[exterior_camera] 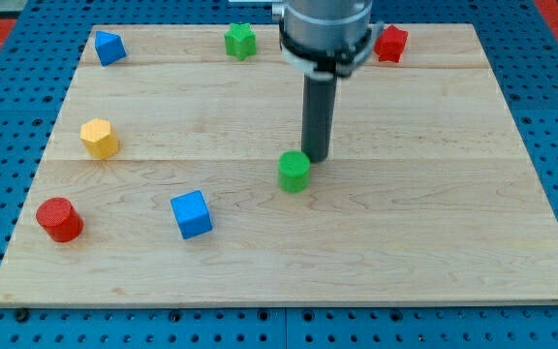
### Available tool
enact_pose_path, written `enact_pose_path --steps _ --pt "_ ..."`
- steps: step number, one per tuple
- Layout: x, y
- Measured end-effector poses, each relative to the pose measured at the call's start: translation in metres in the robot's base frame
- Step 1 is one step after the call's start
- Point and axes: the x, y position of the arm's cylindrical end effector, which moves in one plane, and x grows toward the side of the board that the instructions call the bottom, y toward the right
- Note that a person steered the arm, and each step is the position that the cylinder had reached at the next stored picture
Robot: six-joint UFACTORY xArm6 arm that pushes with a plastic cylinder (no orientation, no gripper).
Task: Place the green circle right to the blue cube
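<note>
No readable text, label, brand, number or sign anywhere on board, blocks or arm.

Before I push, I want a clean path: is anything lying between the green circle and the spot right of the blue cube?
Nothing visible. My tip sits just above-right of the green circle, and the board between it and the blue cube is bare wood.
</note>
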Motion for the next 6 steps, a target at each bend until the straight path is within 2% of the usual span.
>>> enact_pose_path --steps 2,3,4,5,6 --pt "0.036 0.007" --pt "-0.037 0.012" --pt "-0.021 -0.031" --pt "0.021 -0.022" --pt "0.026 -0.015"
